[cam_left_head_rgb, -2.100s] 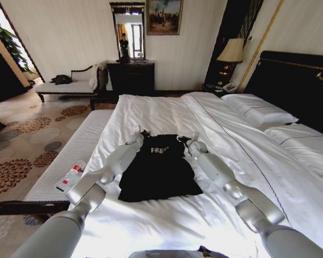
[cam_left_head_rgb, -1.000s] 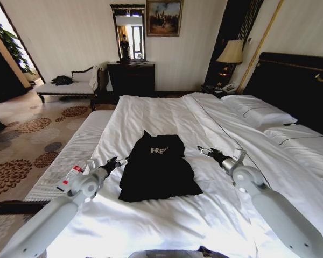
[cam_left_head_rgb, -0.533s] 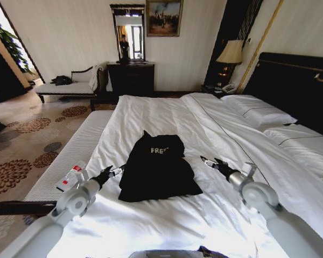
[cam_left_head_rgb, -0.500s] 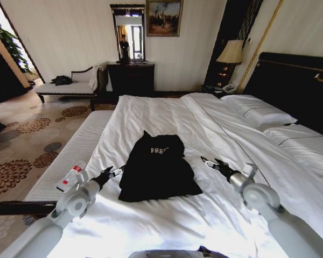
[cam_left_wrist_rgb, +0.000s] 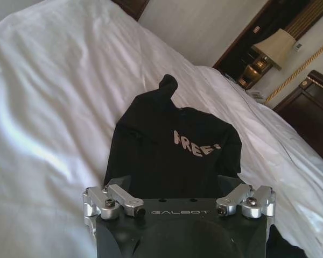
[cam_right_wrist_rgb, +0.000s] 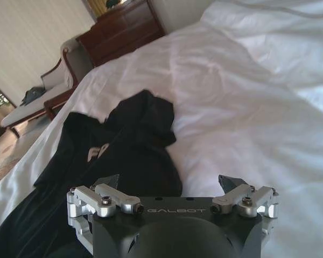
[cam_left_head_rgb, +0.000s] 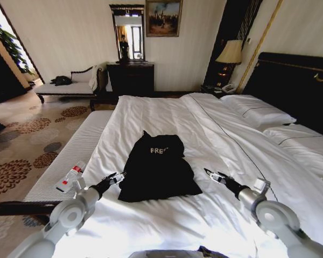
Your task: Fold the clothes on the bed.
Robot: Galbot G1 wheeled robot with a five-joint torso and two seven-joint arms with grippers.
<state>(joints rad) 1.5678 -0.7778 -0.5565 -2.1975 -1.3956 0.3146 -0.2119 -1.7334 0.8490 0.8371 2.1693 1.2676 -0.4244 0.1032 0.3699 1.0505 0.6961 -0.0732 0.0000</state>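
The left gripper (cam_left_head_rgb: 114, 178) hangs low over the sheet with its fingers spread wide and nothing between them, just beside the near left corner of the black "FREE!" top (cam_left_head_rgb: 158, 167); from its own wrist camera the left gripper (cam_left_wrist_rgb: 178, 200) looks straight up the garment, so the black "FREE!" top (cam_left_wrist_rgb: 175, 153) lies directly ahead of it, hem nearest and lettering farther off; the right gripper (cam_left_head_rgb: 214, 176) is likewise wide open and empty, a little farther out from the cloth on the opposite side, with a strip of bare white sheet between it and the hem's right corner; in its wrist view the right gripper (cam_right_wrist_rgb: 172, 200) points along the garment's flank, the black "FREE!" top (cam_right_wrist_rgb: 116, 156) lying ahead and off to the robot's left of it; the top rests flat near the middle of the bed (cam_left_head_rgb: 167, 113), its long axis running from the robot away toward the far edge, with a small peak of fabric standing up at the far end; by my reading the two grippers bracket the near hem, so either can reach a corner by closing inward, the left having the shorter way; the pillows (cam_left_head_rgb: 257, 111) and dark headboard (cam_left_head_rgb: 296, 86) lie well off to the robot's right
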